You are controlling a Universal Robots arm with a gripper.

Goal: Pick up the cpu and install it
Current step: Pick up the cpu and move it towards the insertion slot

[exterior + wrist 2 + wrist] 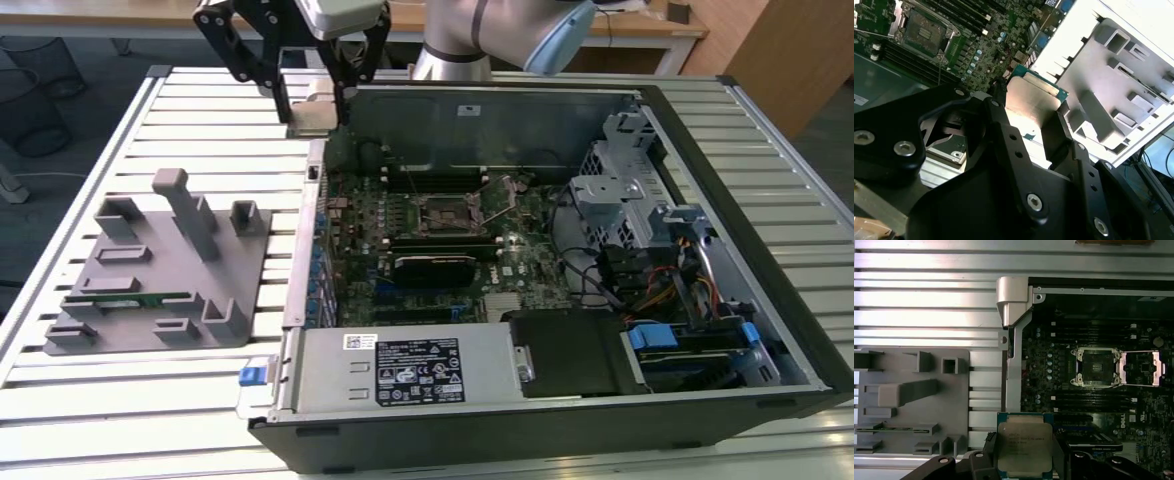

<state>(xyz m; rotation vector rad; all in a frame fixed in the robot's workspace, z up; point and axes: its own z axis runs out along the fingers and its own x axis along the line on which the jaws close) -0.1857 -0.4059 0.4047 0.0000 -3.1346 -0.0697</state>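
— where was the cpu [311,117]?

— up in the air, clamped by its two opposite edges between the gripper [314,108] and its black fingers [999,132]. it hung above the corner of the open computer case [534,125], close to the table [200,110] edge where the arm's base stood.

— and the socket [447,212]?

— well apart from it, on the board inside the case, with its metal frame [1141,367] swung open beside it (clearest in the first wrist view).

— anything else on the table?

— a grey fixture [147,270] lay beside the case, towards the table's edge on the exterior view's left, with a green memory stick [127,298] in one of its slots.
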